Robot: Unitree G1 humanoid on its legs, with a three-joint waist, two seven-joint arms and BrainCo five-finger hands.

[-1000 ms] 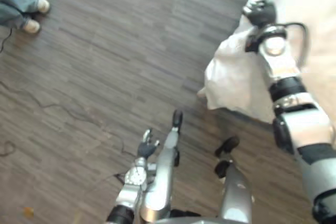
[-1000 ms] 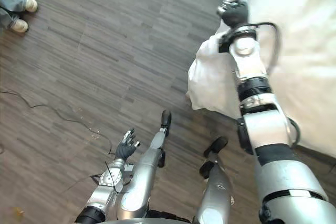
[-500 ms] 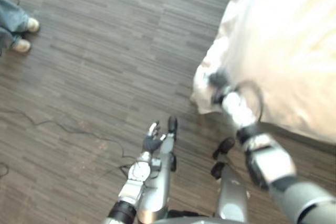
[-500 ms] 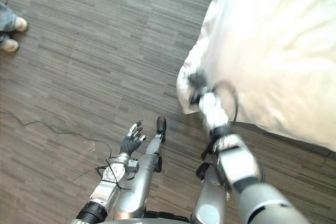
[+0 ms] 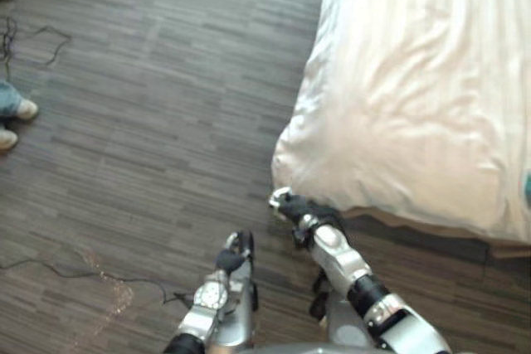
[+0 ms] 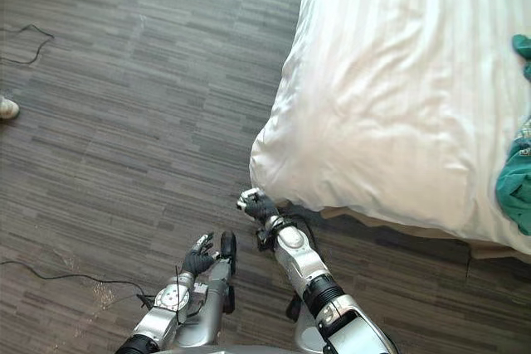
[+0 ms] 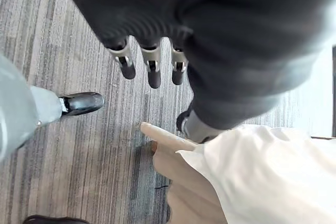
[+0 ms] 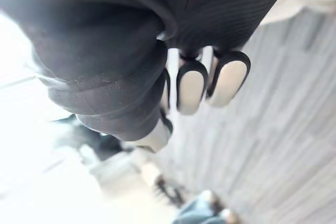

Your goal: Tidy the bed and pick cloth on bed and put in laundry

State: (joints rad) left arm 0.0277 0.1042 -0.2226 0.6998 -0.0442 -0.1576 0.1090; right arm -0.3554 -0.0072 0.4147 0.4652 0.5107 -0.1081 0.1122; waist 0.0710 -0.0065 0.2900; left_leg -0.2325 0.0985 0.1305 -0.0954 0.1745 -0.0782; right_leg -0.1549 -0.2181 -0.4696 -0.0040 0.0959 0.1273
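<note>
Right now your right hand hangs by the near corner of the bed; its fingers are curled. Your left hand is low with fingers relaxed, empty. The teal cloth lies on the bed far to the right, well apart from both hands, so you likely need to step closer.
</note>
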